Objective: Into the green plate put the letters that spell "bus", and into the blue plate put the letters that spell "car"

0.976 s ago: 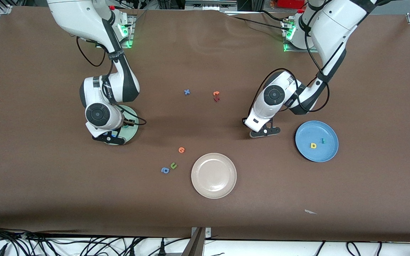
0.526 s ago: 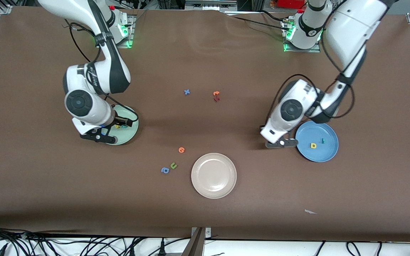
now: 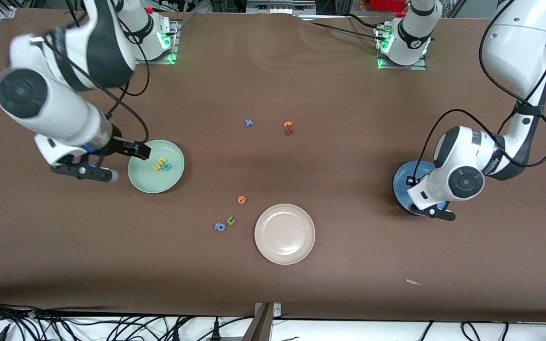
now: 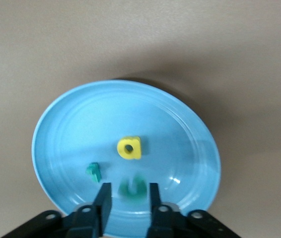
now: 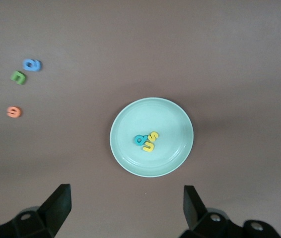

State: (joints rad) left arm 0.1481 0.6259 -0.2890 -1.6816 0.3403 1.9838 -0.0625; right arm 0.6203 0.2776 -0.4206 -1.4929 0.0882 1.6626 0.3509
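Hovering over the blue plate (image 4: 125, 153) at the front view's right, the left gripper (image 4: 126, 203) stands partly open around a teal c (image 4: 132, 188); whether it grips, one cannot tell. The right gripper (image 5: 125, 208), spread wide and empty, hangs above the green plate (image 5: 152, 137) holding the bus letters (image 5: 147, 141).

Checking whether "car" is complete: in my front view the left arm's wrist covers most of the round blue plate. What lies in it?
Observer: A yellow foam a and a darker teal foam r lie apart in the blue plate.
Operator: And the c?
Observer: A teal foam c shows right beneath the left gripper, over the plate; released or not, I cannot tell.
Operator: Right gripper empty?
Observer: Yes. The right gripper is open and holds nothing, beside the pale green plate.
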